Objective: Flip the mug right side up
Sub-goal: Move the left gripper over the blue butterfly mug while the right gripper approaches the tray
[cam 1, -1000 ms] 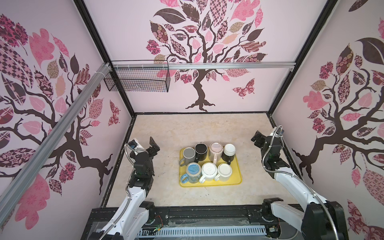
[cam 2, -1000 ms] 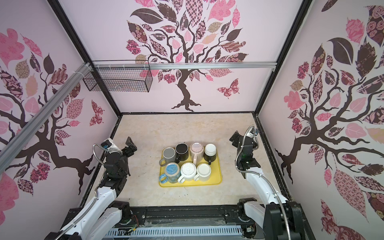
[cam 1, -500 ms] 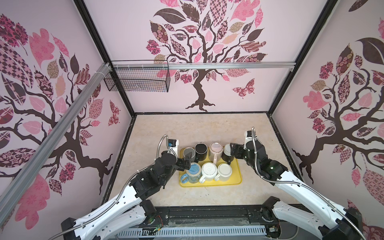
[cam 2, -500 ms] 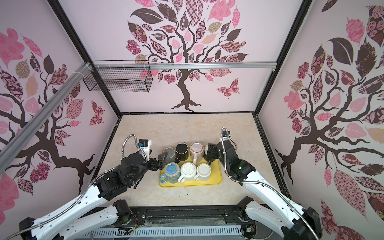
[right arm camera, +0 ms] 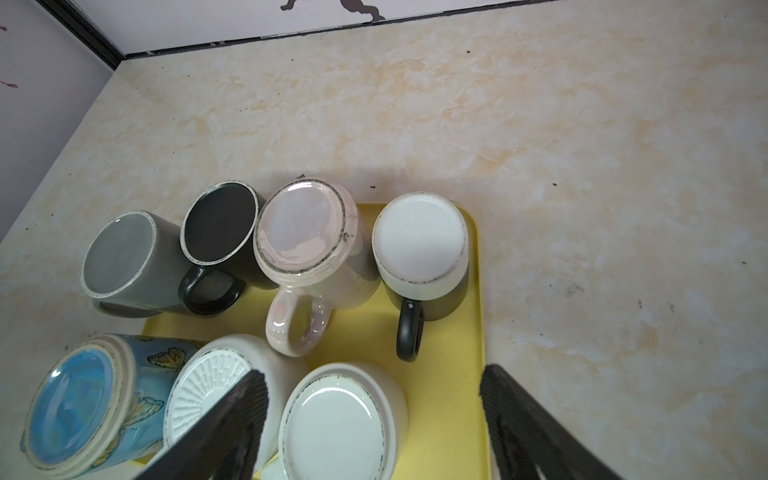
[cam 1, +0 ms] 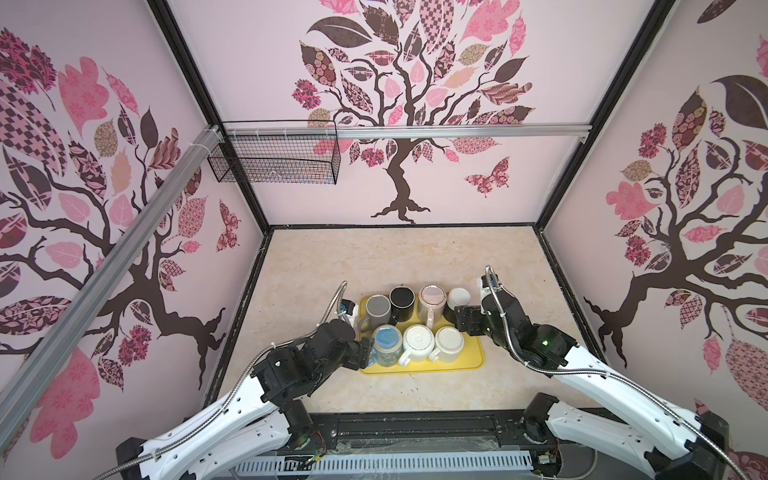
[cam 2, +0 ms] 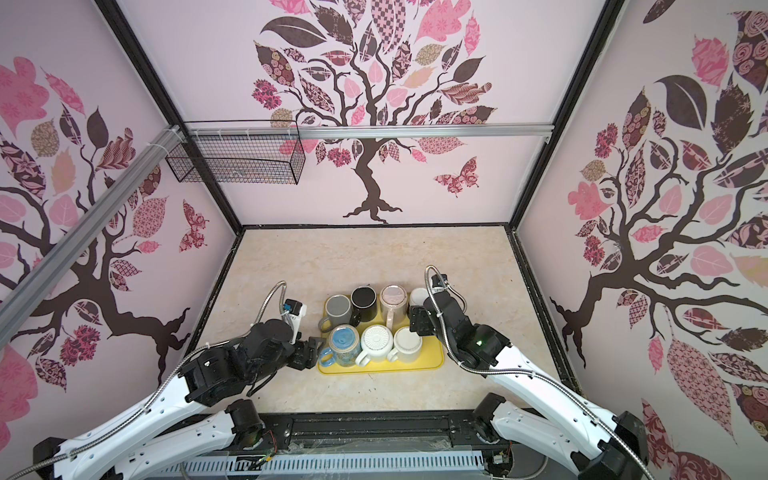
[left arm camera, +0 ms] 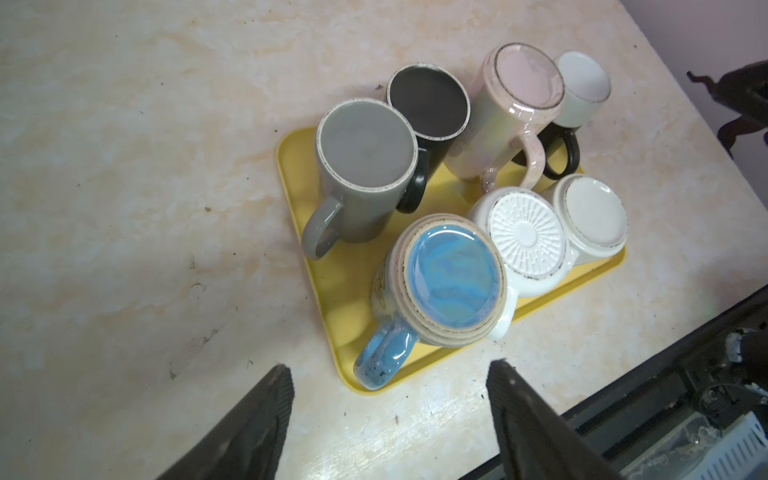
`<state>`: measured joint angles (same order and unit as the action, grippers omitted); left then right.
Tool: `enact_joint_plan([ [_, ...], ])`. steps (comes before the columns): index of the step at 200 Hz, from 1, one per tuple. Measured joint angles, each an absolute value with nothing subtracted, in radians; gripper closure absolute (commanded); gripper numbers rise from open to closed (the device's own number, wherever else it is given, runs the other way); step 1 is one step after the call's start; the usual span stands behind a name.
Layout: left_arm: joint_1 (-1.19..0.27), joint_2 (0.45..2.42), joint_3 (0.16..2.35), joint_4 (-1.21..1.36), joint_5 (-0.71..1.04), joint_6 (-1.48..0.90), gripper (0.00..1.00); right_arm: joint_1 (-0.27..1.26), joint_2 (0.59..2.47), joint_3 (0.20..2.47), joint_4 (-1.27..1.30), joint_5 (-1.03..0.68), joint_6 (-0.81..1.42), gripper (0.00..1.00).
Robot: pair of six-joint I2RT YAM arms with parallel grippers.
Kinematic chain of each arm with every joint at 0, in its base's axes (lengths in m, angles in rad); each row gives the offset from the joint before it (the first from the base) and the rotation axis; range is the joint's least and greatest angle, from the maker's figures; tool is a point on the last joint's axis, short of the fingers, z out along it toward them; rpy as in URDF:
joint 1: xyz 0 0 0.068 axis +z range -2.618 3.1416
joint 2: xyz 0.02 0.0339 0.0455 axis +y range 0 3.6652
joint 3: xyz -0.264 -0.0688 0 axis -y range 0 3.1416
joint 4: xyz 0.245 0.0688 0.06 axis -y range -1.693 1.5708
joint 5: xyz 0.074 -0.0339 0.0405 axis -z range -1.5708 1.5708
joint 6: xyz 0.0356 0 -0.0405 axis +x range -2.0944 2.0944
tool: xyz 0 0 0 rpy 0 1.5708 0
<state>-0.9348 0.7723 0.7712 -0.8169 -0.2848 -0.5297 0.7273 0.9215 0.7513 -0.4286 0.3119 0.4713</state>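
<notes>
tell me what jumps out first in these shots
A yellow tray packed with seven upside-down mugs sits in the middle of the table, the blue mug at its near left corner. The left gripper and right gripper flank it, both open. Big pink-and-brown tree decals cover the walls.

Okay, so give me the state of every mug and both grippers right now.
grey mug: upside down
black mug: upside down
pink mug: upside down
white-based black mug: upside down
blue mug: upside down
ribbed white mug: upside down
plain white mug: upside down
left gripper: open, empty
right gripper: open, empty
</notes>
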Motion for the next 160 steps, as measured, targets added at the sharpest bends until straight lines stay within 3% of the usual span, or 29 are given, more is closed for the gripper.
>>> enact_joint_plan([
  [75, -0.935, 0.855, 0.707, -0.774, -0.226, -0.562, 0.33, 0.728, 0.935, 0.709, -0.421, 0.282, 0.469, 0.16],
  [160, -0.936, 0.852, 0.577, -0.672, -0.181, -0.582, 0.35, 0.728, 0.897, 0.688, -0.397, 0.271, 0.465, 0.16],
])
